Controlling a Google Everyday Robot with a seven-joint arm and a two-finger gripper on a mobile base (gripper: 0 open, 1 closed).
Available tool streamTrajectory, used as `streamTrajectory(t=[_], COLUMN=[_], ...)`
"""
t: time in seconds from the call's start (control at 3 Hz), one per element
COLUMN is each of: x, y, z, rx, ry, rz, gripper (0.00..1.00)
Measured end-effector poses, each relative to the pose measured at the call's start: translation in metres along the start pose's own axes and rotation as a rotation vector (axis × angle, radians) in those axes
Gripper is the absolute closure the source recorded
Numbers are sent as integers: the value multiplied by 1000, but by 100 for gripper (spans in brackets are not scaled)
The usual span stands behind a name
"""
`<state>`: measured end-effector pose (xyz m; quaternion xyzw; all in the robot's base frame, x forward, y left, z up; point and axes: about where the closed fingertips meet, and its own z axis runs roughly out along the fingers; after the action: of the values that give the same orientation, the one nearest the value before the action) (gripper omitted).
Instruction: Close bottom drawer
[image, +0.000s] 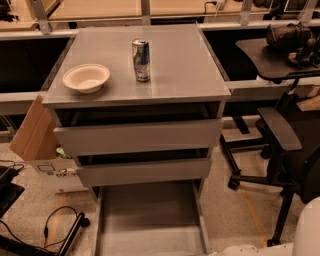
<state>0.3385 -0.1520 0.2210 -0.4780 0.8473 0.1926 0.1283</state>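
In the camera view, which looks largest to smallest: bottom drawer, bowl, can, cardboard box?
bottom drawer
cardboard box
bowl
can
Drawer is simply big, which puts it first. The gripper is out of view; white arm at bottom right.

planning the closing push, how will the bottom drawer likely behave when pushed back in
The bottom drawer looks empty, so it probably slides lightly. It is wide and pulled far out, so an off-centre push might skew it. Its flat panels look stiff. The gripper is not in view; only the white arm shows at lower right.
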Motion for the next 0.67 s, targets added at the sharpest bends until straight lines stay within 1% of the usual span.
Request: streamTrajectory(t=[0.33, 0.67], x=[-2, -9], y=[17, 29], z=[48, 96], rx=[-47, -88], ry=[-40, -64], rz=[-36, -92], gripper=[100, 100])
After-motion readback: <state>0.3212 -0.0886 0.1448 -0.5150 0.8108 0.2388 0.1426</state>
